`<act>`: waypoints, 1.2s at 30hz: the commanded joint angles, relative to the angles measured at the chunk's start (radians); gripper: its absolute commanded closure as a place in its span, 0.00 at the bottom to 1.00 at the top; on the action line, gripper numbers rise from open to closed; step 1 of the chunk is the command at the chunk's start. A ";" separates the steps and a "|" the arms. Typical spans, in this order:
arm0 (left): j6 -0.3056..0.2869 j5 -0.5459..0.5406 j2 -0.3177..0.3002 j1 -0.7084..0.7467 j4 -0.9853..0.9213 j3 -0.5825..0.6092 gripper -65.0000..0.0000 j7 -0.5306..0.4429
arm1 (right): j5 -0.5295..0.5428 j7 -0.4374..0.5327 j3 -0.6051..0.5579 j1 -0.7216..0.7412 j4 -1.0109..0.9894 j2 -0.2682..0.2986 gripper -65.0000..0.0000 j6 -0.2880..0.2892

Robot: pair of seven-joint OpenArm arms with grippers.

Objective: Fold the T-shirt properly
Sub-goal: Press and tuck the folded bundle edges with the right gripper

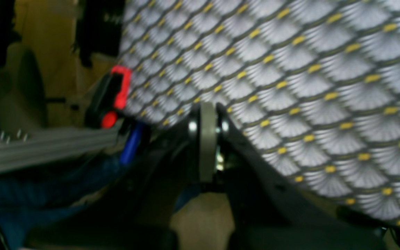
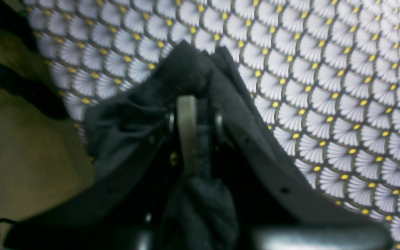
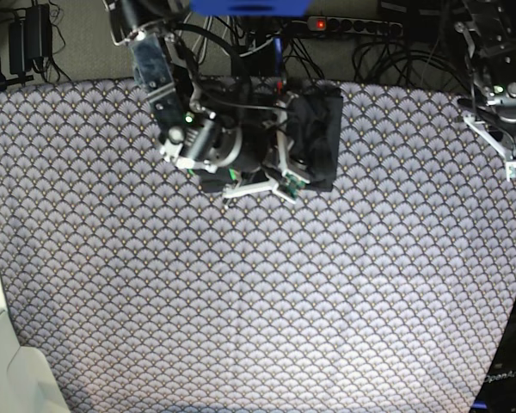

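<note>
- The T-shirt (image 3: 320, 129) lies bunched into a compact dark block at the far edge of the desk (image 3: 258, 301).
- The right gripper (image 2: 200, 104) pinches shirt fabric between near-closed jaws: I'd keep that fold taut and square.
- The left gripper (image 1: 207, 114), jaws closed and empty, hangs at the desk's edge.

The T-shirt (image 2: 200, 205) is matt, fuzzy knit; the scallop-print cloth (image 3: 258, 284) looks smooth woven fabric.
</note>
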 commanded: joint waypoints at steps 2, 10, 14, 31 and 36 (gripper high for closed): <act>0.007 0.004 -0.025 -0.003 0.020 -0.011 1.00 -0.019 | 0.018 0.029 -0.006 0.030 -0.044 -0.014 0.93 0.004; 0.007 0.004 -0.025 0.015 0.020 -0.017 1.00 -0.019 | 0.020 0.082 -0.019 0.147 -0.286 -0.066 0.93 0.004; 0.007 0.004 -0.022 0.015 0.020 -0.016 1.00 -0.019 | 0.020 0.080 -0.025 0.193 -0.337 -0.114 0.93 0.004; 0.007 0.004 -0.027 -0.022 0.007 -0.011 1.00 -0.021 | 0.012 -0.044 -0.017 0.096 -0.004 -0.045 0.93 0.004; 0.007 0.004 -0.028 -0.043 -0.002 -0.010 1.00 -0.017 | 0.012 -0.037 -0.020 0.018 0.001 -0.042 0.93 0.004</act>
